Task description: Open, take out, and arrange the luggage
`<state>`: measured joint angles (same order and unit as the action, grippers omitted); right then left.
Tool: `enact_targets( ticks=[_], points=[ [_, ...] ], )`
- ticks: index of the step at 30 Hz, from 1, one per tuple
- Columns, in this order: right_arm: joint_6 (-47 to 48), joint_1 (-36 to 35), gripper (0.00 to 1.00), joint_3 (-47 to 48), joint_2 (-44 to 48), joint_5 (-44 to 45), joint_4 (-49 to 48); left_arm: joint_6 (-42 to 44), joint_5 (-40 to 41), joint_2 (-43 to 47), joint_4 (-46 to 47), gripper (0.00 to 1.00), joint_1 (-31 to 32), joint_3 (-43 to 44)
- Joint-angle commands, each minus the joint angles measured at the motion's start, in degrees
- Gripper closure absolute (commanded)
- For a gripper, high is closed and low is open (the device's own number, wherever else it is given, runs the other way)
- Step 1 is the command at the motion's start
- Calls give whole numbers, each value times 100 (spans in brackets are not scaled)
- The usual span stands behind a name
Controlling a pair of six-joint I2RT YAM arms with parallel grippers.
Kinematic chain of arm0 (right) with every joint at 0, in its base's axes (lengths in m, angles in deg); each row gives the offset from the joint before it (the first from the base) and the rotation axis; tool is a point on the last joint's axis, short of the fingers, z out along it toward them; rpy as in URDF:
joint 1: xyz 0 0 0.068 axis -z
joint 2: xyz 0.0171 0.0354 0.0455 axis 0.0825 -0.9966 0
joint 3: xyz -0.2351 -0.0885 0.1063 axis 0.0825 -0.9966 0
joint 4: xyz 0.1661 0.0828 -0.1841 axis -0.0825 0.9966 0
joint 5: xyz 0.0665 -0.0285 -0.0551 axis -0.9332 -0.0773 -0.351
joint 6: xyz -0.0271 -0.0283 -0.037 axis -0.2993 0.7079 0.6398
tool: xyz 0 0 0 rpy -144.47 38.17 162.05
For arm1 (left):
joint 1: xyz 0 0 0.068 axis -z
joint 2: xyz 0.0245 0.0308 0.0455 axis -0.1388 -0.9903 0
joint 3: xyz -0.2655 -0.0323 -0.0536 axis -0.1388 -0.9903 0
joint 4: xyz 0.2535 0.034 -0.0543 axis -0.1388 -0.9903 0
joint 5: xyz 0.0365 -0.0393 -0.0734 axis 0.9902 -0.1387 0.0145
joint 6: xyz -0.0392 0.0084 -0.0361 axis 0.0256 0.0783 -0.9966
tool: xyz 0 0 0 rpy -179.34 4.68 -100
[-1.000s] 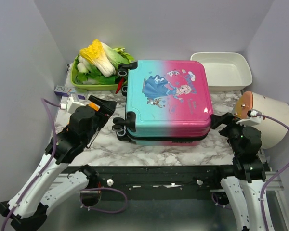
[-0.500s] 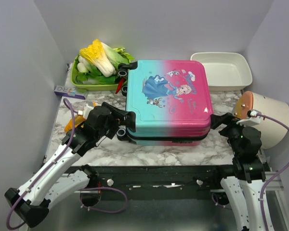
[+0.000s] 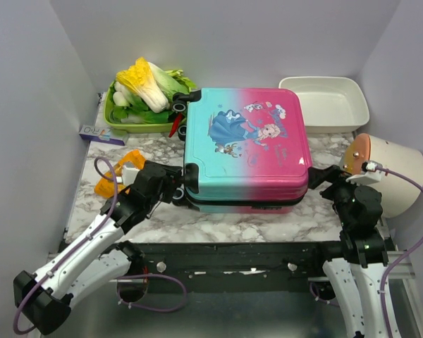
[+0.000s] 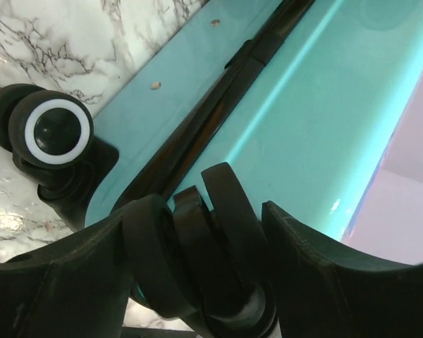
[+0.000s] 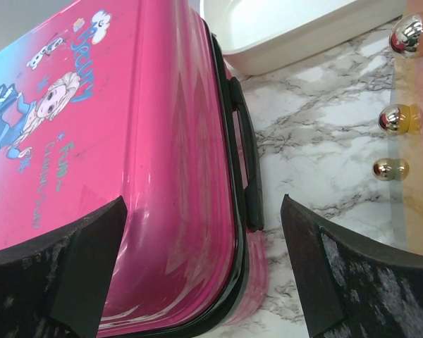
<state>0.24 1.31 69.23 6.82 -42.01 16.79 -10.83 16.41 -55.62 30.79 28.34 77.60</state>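
Luggage [image 3: 247, 144] is lying flat, closed, mid-table [image 3: 268, 220], showing teal-to-pink shell, princess print, black trim; lettering unreadable. Left pincer [image 3: 178, 189] is closing around black wheel [image 4: 204, 260]; right pincer [image 5: 204, 246] is gaping, straddling pink edge.

- Top ext cam: fixed high on near side, looks down + fwd over whole worktop [image 3: 268, 220].
- L wrist cam: v. close, faces teal end of luggage [image 4: 324, 120] by wheels [image 4: 53, 130].
- R wrist cam: close, looks along pink side.
- All 3 share luggage; top + R also share white tray [image 5: 282, 42].
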Motion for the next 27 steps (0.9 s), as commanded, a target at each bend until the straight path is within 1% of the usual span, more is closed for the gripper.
enact_targets(
  ticks=[1, 3, 5, 6, 8, 9, 10, 11, 13, 14, 15, 16, 17, 18, 19, 20, 21, 22, 23, 25, 27],
  points=[
    [-8, -27, 0, -78, 84, 135, -117, -102, -67, -22, 652, 27, 112, -207],
    [-8, -36, 0, -87, 84, 153, -117, -102, 143, 65, 485, 27, 174, -206],
    [-26, -27, 0, -96, 93, 188, -108, -189, 258, 180, 511, 34, 253, -311],
    [-26, -27, 0, -96, 93, 197, -117, -224, 267, 215, 564, 47, 279, -364],
    [-26, -27, 0, -96, 93, 206, -108, -269, 311, 312, 721, 66, 297, -469],
    [-26, -36, 0, -105, 93, 215, -117, -260, 381, 312, 748, 88, 306, -479],
    [-35, -36, 0, -105, 93, 206, -117, -234, 434, 312, 749, 99, 297, -470],
    [-35, -27, 0, -105, 93, 215, -117, -155, 478, 294, 679, 100, 297, -409],
    [-35, -36, 0, -114, 102, 241, -117, -15, 924, 242, 495, 100, 297, -304],
    [-43, -27, 0, -114, 111, 241, -108, 82, 1153, 233, 198, 100, 297, -225],
    [-43, -36, 0, -114, 119, 250, -108, 92, 1494, 233, 21, 100, 297, -207],
    [-43, -27, 0, -114, 128, 250, -108, 109, 2098, 294, -163, 100, 288, -198],
    [-43, -27, 0, -114, 128, 241, -108, 92, 2443, 355, -496, 100, 280, -206],
    [-52, -36, 0, -114, 146, 241, -108, 344, 2690, 417, -586, 100, 280, -206],
    [-44, -27, 0, -114, 155, 232, -108, 373, 3119, 574, -753, 100, 236, -198],
    [-43, -27, 0, -122, 163, 232, -117, 399, 3245, 671, -1015, 100, 210, -154],
    [-52, -36, 0, -114, 164, 223, -117, 565, 3368, 759, -1018, 100, 166, -154],
    [-44, -36, 0, -122, 155, 197, -117, 740, 3439, 925, -940, 100, 61, -171],
    [-35, -27, 0, -122, 155, 162, -126, 986, 3414, 988, -582, 100, -10, -241],
    [-26, -27, 0, -114, 146, 101, -135, 1530, 3335, 989, -368, 100, -185, -268],
    [-8, -27, 0, -105, 137, -31, -143, 1585, 3265, 892, -560, 100, -703, -189]
  ],
)
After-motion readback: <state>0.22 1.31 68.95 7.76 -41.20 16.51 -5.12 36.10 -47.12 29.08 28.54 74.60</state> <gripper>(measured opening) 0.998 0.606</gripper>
